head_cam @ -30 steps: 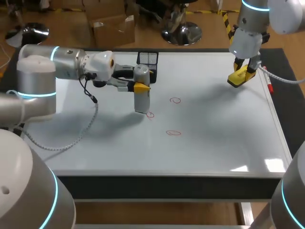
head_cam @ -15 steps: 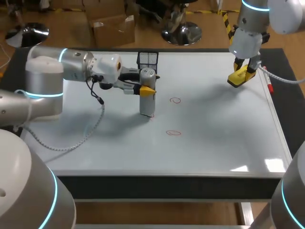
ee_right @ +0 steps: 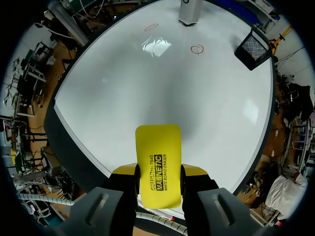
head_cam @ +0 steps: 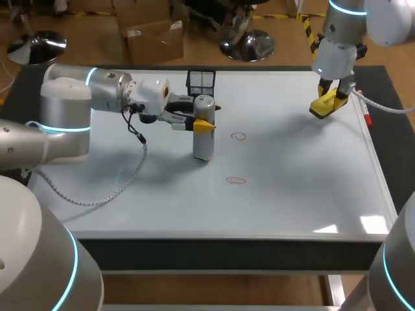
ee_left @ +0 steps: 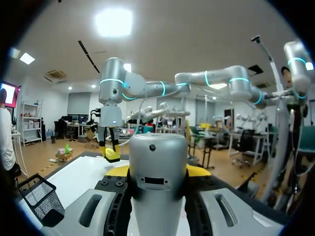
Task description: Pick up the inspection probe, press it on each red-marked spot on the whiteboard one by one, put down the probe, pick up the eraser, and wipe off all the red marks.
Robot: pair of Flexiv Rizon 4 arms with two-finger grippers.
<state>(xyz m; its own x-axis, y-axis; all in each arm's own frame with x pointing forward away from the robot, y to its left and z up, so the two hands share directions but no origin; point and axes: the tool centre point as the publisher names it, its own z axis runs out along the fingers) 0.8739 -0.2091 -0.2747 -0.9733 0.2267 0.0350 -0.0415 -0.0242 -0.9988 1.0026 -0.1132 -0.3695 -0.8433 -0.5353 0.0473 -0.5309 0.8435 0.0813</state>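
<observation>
1. Head view: my left gripper (head_cam: 202, 123) is clamped on the inspection probe (head_cam: 203, 139), which stands upright with its foot on the whiteboard (head_cam: 292, 194). Two red marks show: one (head_cam: 240, 137) just beside the probe, another (head_cam: 237, 181) nearer the front edge. My right gripper (head_cam: 327, 103) hangs over the far right corner, pinching the yellow eraser (head_cam: 321, 109). A mesh basket (head_cam: 201, 80) sits behind the probe.

2. Left wrist view: the probe (ee_left: 157, 152) fills the gap of my left gripper (ee_left: 157, 172), both yellow tips against its sides, a firm hold. Its foot is out of sight here, so I can't tell whether it sits on a mark.

3. Right wrist view: the eraser (ee_right: 158, 147) is squeezed in my right gripper (ee_right: 158, 179) above the board. Ahead lie both marks (ee_right: 197, 49) (ee_right: 151, 27) and the probe (ee_right: 189, 12).

4. Progress, as I judge it: the probe is picked up and pressing is under way. Left to do: press the two visible marks, set the probe down, and wipe every mark, since none is erased yet.
</observation>
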